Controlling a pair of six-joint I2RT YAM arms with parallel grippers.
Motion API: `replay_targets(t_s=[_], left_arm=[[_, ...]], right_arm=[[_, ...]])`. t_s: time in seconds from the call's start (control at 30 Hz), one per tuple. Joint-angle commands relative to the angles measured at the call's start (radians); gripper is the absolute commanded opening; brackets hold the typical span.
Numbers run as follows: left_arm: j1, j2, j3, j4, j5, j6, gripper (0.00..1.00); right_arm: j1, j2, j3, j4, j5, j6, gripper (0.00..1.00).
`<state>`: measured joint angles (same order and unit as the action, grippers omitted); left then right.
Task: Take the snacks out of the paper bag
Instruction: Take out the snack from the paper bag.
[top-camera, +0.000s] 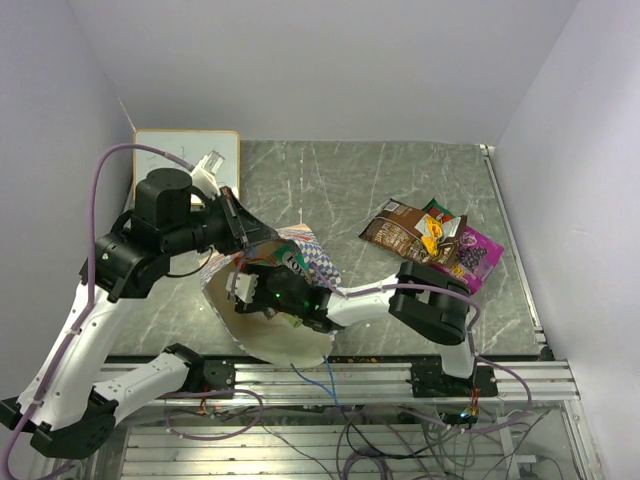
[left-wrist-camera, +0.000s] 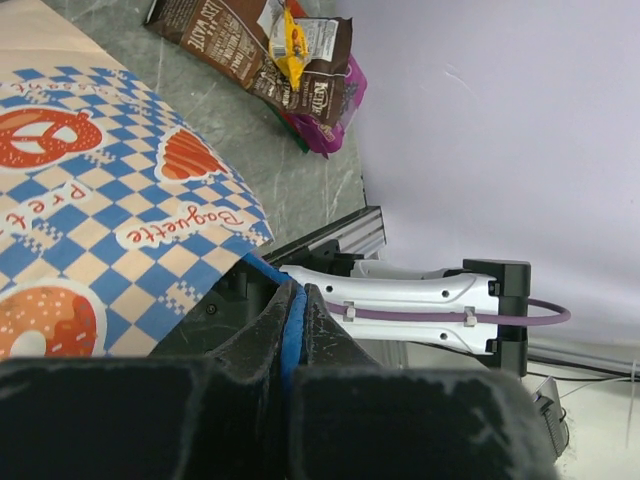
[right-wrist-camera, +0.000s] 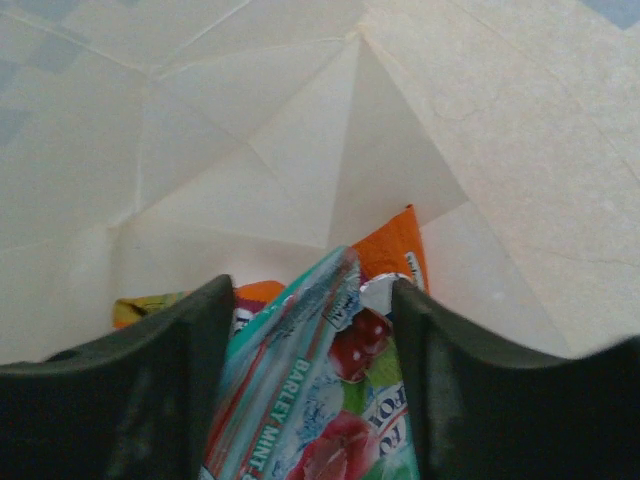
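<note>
Inside the paper bag (right-wrist-camera: 250, 150): a teal mint packet (right-wrist-camera: 300, 400) foremost and an orange packet (right-wrist-camera: 398, 250) just behind it, both against the cream bottom folds. Right gripper (right-wrist-camera: 310, 300) reaches deep into the bag, fingers (right-wrist-camera: 150, 380) spread to either side of the teal packet and seemingly touching its edges. Cannot tell whether squeezing it or only straddling it.

Seen from above, lies with its mouth toward the arm bases and its checkered band (top-camera: 315, 255) at the far end. Left gripper (left-wrist-camera: 295, 300) at the bag's left rim, clenched tight on the bag's blue handle.

Already outside, well to the right of the bag: a brown bag (top-camera: 395, 228), a yellow packet (top-camera: 432, 238) lying on it, and a purple packet (top-camera: 478, 255) touching its right side. Behind the bag to the left, a whiteboard (top-camera: 165, 150) flat on the table (top-camera: 330, 180).
</note>
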<state>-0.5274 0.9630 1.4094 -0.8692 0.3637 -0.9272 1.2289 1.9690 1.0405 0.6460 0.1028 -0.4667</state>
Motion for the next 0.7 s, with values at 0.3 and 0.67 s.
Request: replay_targets(t_s=[0.3, 0.67], left_arm=[[-0.006, 0.051, 0.200, -0.213, -0.222, 0.108, 0.07], [-0.006, 0.154, 0.404, -0.243, -0.427, 0.235, 0.07]], right_arm=[[-0.058, -0.008, 0.091, -0.013, 0.072, -0.059, 0.00], [-0.111, 0.022, 0.249, -0.009, -0.011, -0.086, 0.00]])
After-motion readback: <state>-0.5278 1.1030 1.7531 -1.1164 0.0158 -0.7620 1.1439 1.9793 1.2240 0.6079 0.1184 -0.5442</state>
